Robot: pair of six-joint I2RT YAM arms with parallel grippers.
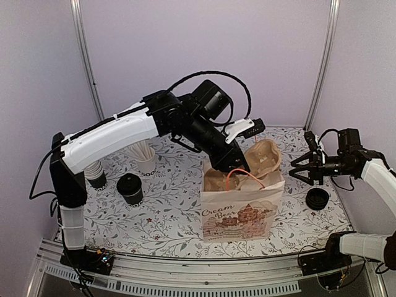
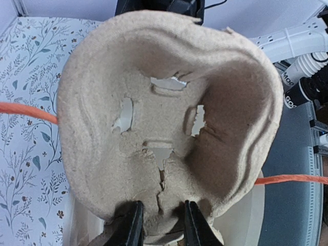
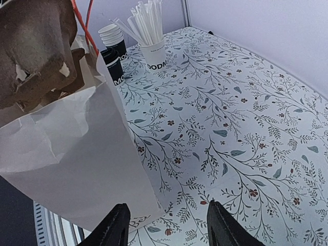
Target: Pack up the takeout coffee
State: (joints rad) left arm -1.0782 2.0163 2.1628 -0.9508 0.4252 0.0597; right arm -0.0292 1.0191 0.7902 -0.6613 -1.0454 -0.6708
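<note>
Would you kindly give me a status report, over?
Left gripper shut on pulp carrier in bag mouth. Right gripper open, empty. Coffee on table, unpacked.

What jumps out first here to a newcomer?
The left end effector clamps a pulp cup carrier at the mouth of the paper bag, mid-table. The capped takeout coffee sits left by the straw holder; the right end effector hangs open right of the bag.
</note>
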